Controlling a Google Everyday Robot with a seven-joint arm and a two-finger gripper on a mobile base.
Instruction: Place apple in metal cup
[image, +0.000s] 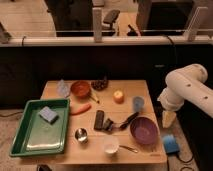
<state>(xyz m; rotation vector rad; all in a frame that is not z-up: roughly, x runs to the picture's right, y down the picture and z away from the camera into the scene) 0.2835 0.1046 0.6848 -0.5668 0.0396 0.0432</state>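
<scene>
The apple (118, 96) is a small yellow-orange fruit standing at the back middle of the wooden table (145, 155). The metal cup (81, 134) is a short shiny steel cup near the front left, just right of the green tray. My white arm (186, 90) hangs off the table's right side. My gripper (168, 119) is at its lower end beside the table's right edge, well to the right of the apple and far from the metal cup. It holds nothing that I can see.
A green tray (30, 145) with a blue sponge (48, 114) lies at the left. An orange bowl (80, 89), a carrot (80, 109), a light blue cup (138, 103), a purple bowl (144, 130), a white cup (110, 146) and dark utensils (105, 122) lie around the table.
</scene>
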